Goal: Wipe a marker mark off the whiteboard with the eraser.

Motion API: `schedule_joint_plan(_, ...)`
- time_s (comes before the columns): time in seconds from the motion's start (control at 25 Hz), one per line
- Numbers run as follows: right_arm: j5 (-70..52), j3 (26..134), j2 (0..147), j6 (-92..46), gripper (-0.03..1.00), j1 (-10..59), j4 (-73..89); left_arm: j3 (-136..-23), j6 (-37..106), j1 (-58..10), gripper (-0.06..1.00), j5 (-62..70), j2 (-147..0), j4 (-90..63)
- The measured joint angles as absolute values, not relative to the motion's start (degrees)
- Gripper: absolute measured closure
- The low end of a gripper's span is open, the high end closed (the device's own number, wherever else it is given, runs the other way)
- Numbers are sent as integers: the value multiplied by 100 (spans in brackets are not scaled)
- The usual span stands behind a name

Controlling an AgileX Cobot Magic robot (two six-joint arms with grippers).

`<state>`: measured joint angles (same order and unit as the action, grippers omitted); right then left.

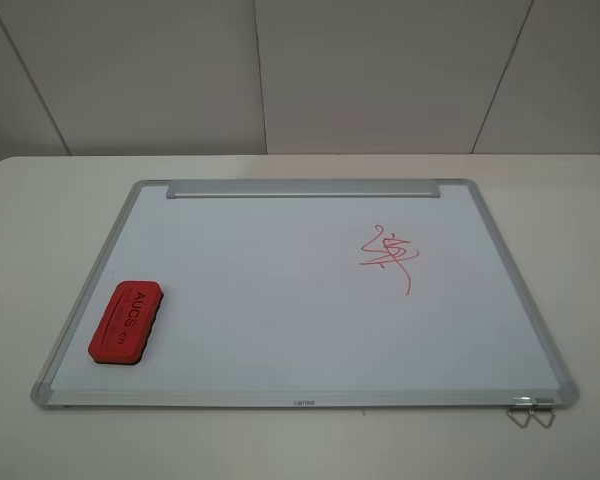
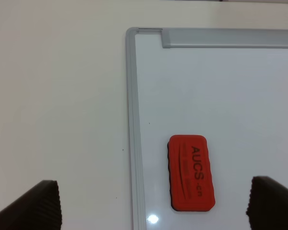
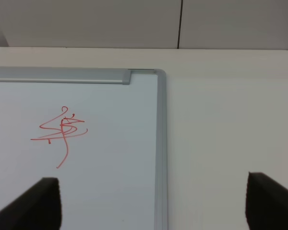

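Exterior high view: red eraser (image 1: pixel 126 320) lies flat on the whiteboard (image 1: pixel 280 330), long axis along its left edge.
Mark (image 1: pixel 387 256): thin red scribble.
Left pincer (image 2: pixel 153 206): apart.
Right pincer (image 3: pixel 153 203): apart.

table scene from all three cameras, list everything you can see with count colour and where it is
whiteboard: 1, white with a silver frame and grey corner caps, lying flat on the table, silver strip along its far edge
eraser: 1, red with dark AUCS lettering, lying on the whiteboard near its front left corner, nothing gripping it
marker mark: 1, red scribble with a long curving tail, on the right half of the whiteboard, unwiped
metal clip: 1, silver wire, at the whiteboard's front right corner
table: 1, off-white, under everything
wall panels: pale grey, behind the table
left gripper: 1, black ribbed fingertips, wide open above the eraser
right gripper: 1, black fingertips, wide open over the whiteboard's right edge
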<state>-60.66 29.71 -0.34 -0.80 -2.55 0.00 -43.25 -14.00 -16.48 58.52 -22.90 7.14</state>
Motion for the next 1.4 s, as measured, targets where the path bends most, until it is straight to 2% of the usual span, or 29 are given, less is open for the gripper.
schedule_joint_plan(0.2,-6066,2971,-34,-80,27,-255,0,-4028,-1140,-1648,17,6100,-1561,559)
schedule_joint_plan(0.52,-6066,2971,-34,-80,27,-255,0,-2935,-509,-1648,17,6088,-736,227)
schedule_joint_plan(0.88,-6066,2971,-34,-80,27,-255,0,-2887,-188,-1648,17,6081,12,50)
schedule_joint_plan(1.4,-6066,2971,-34,-80,27,-255,0,-2887,-174,-1636,17,6081,31,50)
